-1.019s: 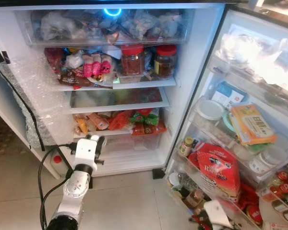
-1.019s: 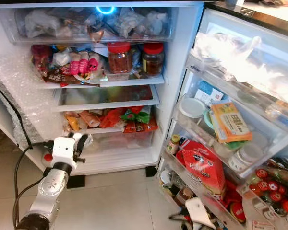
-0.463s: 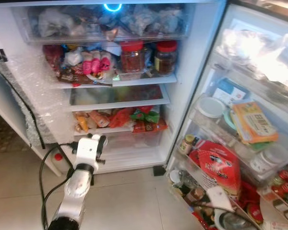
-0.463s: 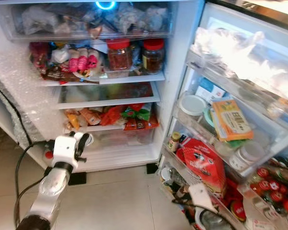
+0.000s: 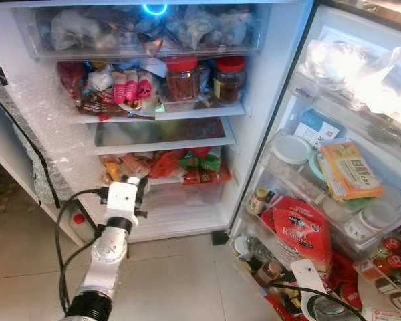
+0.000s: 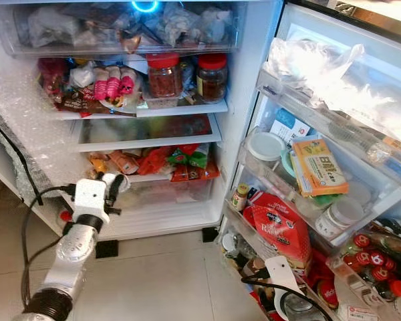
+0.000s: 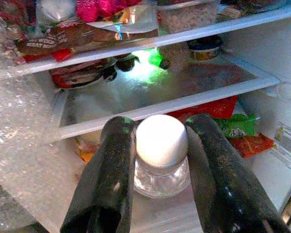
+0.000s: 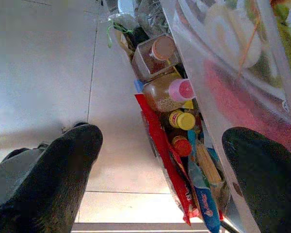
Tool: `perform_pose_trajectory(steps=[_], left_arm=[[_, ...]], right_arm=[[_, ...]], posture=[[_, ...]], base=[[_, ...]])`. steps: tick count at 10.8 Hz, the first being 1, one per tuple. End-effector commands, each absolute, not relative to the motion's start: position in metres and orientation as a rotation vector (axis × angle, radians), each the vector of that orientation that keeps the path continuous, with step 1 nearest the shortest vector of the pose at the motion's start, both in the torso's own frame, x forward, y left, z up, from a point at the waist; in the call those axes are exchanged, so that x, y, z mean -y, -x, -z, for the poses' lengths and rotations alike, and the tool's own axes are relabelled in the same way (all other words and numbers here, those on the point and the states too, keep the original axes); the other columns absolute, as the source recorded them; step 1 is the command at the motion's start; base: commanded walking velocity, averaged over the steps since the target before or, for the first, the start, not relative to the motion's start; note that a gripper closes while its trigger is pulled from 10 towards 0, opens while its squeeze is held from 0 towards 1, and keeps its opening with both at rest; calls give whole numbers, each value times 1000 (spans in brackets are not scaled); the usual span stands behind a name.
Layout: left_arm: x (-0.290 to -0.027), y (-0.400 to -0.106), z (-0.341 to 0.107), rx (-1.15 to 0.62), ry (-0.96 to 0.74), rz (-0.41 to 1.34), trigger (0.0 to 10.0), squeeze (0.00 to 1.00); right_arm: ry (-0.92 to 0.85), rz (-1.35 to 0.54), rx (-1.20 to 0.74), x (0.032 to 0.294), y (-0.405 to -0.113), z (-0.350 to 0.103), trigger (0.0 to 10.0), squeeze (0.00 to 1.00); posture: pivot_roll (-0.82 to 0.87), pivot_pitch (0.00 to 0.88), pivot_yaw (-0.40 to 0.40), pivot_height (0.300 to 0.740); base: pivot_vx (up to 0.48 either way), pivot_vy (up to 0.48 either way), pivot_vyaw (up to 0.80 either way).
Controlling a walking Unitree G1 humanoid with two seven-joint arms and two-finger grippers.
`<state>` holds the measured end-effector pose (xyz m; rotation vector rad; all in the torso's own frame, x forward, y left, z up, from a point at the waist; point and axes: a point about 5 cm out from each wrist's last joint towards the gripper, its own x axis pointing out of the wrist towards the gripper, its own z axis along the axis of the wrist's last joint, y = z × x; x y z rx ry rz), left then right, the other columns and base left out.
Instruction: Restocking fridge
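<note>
1. Right gripper [image 8: 160, 179], nearest, low at the right by the open fridge door [image 5: 361, 87]: black fingers spread wide, holding nothing. Past them lie pale floor tiles [image 8: 43, 73] and the bottom door rack [image 8: 184, 121], crammed with capped bottles and crinkly packets.

2. Left gripper [image 7: 157, 194], lower left, just in front of the fridge's bottom level: clenched on a small glass jar [image 7: 161, 155]. Jar is clear, round and squat, with a smooth white domed lid; it stands upright, long axis vertical, a dull rubbery finger pressed against each side.

3. Key relation: the shelves lie straight ahead of the jar and above it. The glass shelf [image 5: 164, 134] in the middle, flat, smooth and mostly bare, sits higher than the jar's lid. Judgement: the left arm is the nearer one to the shelves by far; the next move is up, then forward.

4. Between them, a packed row of red, orange and green packets [image 5: 167, 167], soft and creased.

5. Farther up, two red-lidded jars [image 5: 207, 80] and pink wrapped items on the upper shelf.

6. Farthest: a clear drawer [image 5: 147, 30] of plastic bags, with a blue ring light above.

7. Left inner wall [image 5: 53, 127] is lined with bubble wrap.
</note>
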<state>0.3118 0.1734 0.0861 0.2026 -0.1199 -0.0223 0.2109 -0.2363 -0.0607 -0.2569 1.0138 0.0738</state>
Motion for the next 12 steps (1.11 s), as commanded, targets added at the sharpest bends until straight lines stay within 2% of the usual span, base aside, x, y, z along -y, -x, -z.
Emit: perform_pose_trajectory(steps=[1, 4, 9, 12], left_arm=[[-177, -313, -92, 140, -205, 14, 10000, 0], [-174, -312, -94, 142, -206, 25, 10000, 0], [-174, -300, -94, 139, -199, 41, 10000, 0], [-163, -301, -96, 139, -181, 109, 10000, 0]], right_arm=[[259, -82, -1029, 237, -209, 61, 10000, 0], [269, -96, -1043, 239, -205, 63, 10000, 0], [289, -122, -1069, 242, -194, 68, 10000, 0], [260, -108, -1070, 242, -188, 71, 10000, 0]], posture=[[-129, 55, -55, 740], [-134, 88, -40, 740], [-117, 155, -58, 740], [-139, 135, -41, 740]], base=[[0, 0, 0], [0, 0, 140], [0, 0, 763], [0, 0, 0]])
